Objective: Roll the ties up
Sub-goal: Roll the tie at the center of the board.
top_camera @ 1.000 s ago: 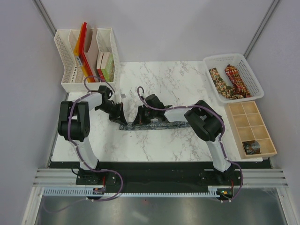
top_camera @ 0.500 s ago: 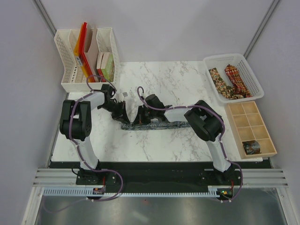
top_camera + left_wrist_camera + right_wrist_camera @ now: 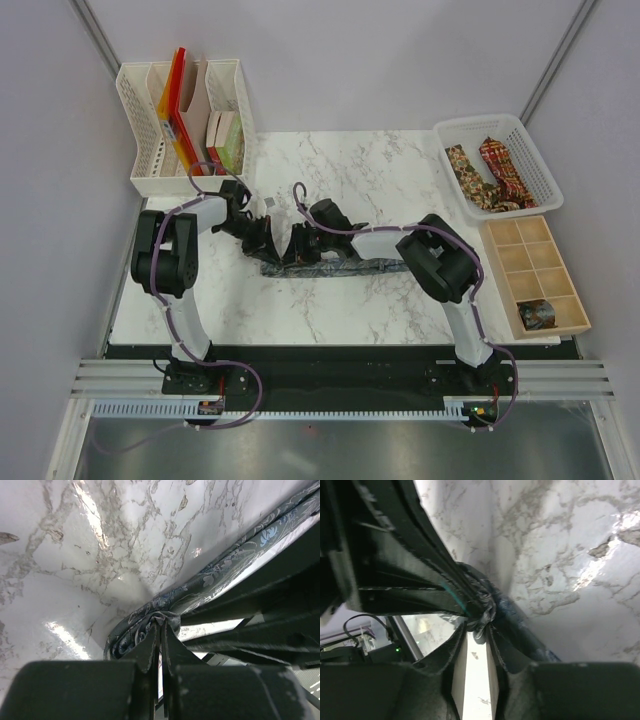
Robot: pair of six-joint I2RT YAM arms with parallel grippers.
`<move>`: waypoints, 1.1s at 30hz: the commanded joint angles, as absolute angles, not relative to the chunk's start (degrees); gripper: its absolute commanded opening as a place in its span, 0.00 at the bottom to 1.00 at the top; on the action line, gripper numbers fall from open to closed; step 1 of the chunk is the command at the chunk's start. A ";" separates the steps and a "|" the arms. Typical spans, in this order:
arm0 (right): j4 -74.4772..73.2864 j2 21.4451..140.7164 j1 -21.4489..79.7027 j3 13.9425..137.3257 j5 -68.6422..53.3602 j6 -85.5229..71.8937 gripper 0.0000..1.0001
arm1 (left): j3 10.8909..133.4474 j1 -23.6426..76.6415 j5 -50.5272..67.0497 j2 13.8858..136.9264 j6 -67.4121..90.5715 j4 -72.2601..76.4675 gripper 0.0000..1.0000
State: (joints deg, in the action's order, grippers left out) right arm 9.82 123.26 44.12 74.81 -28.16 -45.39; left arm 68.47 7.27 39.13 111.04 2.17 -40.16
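Observation:
A dark grey-green tie [image 3: 340, 268] lies across the middle of the marble table, its left end curled into a small roll [image 3: 275, 262]. My left gripper [image 3: 262, 240] is shut on that rolled end; the left wrist view shows the fabric [image 3: 145, 625] pinched at its tips [image 3: 161, 622]. My right gripper [image 3: 298, 245] is opening on the same end from the other side, with fabric [image 3: 485, 607] between its fingertips [image 3: 479, 627]. A brown-gold tie [image 3: 465, 172] and a red tie [image 3: 503, 170] lie in the white basket [image 3: 540, 160] at the back right.
A white file rack [image 3: 145, 150] with coloured folders and books stands at the back left. A wooden compartment tray [image 3: 530, 262] at the right holds a rolled tie [image 3: 536, 314] in its near cell. The two grippers sit very close together.
The left gripper has shifted a little to the right and closer to the right one, and the tie's left end has moved with it and curled up tighter.

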 commanded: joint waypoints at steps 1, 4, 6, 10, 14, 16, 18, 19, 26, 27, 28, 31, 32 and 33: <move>12.65 117.78 44.38 74.62 -30.58 -45.96 0.32 | 67.85 7.82 37.62 111.80 3.78 -37.00 0.02; 11.61 117.86 44.82 75.50 -30.24 -46.14 0.34 | 67.85 7.82 37.62 111.71 3.87 -37.00 0.02; 10.64 118.74 45.17 76.20 -29.10 -46.23 0.38 | 67.85 7.82 37.62 111.71 3.78 -37.00 0.02; 7.48 119.97 45.53 76.64 -26.72 -45.97 0.40 | 67.94 7.82 37.53 111.71 3.78 -37.00 0.02; 6.15 119.97 45.79 76.20 -25.31 -45.53 0.40 | 67.85 7.82 37.53 111.62 3.87 -36.83 0.02; 6.24 120.41 45.97 76.20 -24.79 -45.53 0.40 | 67.94 7.82 37.44 111.62 3.78 -36.91 0.02; 6.24 120.67 46.14 76.64 -24.35 -45.44 0.40 | 67.76 7.82 37.53 111.62 3.69 -36.91 0.02; 6.24 121.11 46.23 76.73 -23.74 -45.53 0.40 | 67.85 7.82 37.62 111.62 3.69 -36.83 0.02; 8.17 121.99 46.23 76.55 -22.06 -48.60 0.40 | 67.24 7.82 37.35 111.36 3.78 -36.83 0.02; 8.43 121.99 46.32 76.47 -21.89 -49.04 0.40 | 67.15 7.82 37.35 111.18 3.87 -36.74 0.02; 8.52 122.08 46.32 76.55 -21.88 -49.13 0.40 | 66.97 7.82 37.35 111.09 3.87 -36.65 0.02; 8.35 122.43 46.41 76.99 -21.53 -49.66 0.41 | 66.97 7.82 37.35 111.09 4.04 -36.65 0.02; 8.44 122.52 46.58 77.08 -21.45 -49.92 0.41 | 66.97 7.82 37.35 111.09 4.04 -36.48 0.02; 8.70 122.61 46.67 77.25 -21.53 -50.18 0.40 | 66.97 7.82 37.35 111.09 4.13 -36.56 0.02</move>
State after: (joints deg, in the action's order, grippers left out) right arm 6.74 121.58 46.06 74.94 -23.44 -48.51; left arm 68.05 7.35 39.13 111.04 3.20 -39.29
